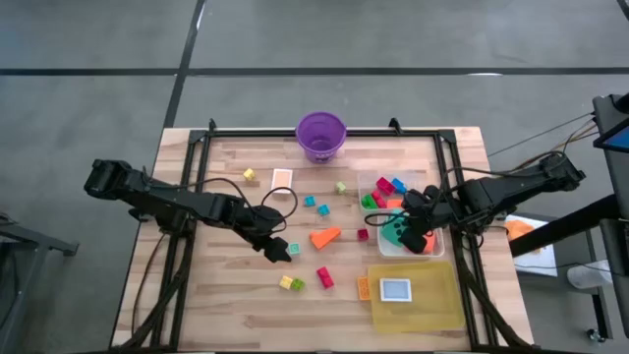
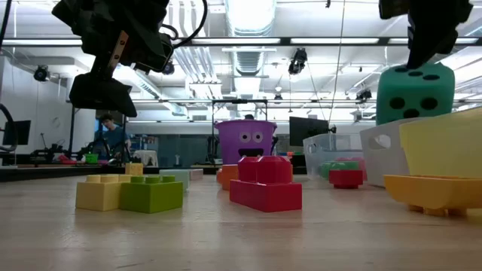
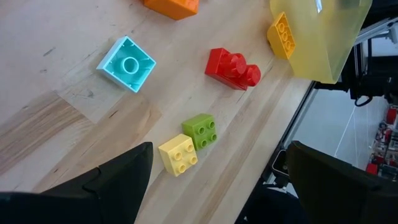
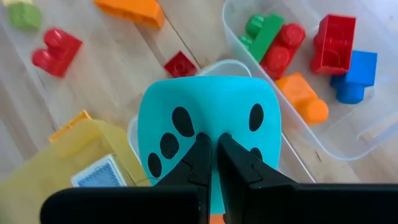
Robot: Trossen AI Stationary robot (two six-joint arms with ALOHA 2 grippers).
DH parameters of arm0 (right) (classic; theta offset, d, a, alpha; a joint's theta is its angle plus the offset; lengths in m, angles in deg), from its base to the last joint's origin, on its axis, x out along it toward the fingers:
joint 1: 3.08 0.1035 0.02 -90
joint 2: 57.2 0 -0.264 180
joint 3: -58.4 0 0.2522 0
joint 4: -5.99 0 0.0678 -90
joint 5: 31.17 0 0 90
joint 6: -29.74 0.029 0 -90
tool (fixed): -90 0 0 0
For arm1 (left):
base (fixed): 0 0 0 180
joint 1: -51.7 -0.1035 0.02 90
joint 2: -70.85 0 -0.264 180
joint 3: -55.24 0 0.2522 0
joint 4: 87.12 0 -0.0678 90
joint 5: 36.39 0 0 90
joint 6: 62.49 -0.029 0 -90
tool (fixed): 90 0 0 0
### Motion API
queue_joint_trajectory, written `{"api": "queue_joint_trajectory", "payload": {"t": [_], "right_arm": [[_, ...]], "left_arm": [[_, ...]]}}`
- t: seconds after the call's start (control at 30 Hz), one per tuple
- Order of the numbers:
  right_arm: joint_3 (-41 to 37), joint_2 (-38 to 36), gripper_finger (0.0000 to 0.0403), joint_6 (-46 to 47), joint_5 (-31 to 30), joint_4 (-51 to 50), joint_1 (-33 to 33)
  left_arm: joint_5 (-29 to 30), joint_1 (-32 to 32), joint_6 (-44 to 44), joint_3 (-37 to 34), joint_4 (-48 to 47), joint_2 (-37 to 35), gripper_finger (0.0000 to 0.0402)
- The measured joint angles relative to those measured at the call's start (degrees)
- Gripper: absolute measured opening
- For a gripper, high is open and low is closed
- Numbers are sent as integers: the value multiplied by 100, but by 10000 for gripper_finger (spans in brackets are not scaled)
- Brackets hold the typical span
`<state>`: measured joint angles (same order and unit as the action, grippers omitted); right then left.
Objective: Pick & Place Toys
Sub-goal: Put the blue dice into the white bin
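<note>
Clenched on the teal die (image 4: 208,127), my right claw (image 4: 211,163) hangs above the clear tub (image 1: 439,246), so releasing comes next; left claw (image 1: 277,248) waits released.

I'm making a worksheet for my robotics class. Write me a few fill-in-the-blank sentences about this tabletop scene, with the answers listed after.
1. The right hand is shut on a teal ____ with black dots.
2. The left hand hangs open above a yellow block that sits beside a ____ block.
3. At the far edge of the table stands a ____ bucket with a face.
4. The yellow tray holds a small ____.

Missing words: dice; green; purple; card
</note>
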<state>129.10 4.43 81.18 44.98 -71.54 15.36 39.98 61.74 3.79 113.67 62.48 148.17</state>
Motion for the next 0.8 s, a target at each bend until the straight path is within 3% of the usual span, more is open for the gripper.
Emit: {"api": "queue_joint_trajectory", "payload": {"t": [0.53,0.8], "right_arm": [[-385,27,8,-1511,7,315,2],[-364,534,8,-2185,-143,446,46]], "left_arm": [[0,4,0,-1,4,0,355],[0,4,0,0,2,0,355]]}}
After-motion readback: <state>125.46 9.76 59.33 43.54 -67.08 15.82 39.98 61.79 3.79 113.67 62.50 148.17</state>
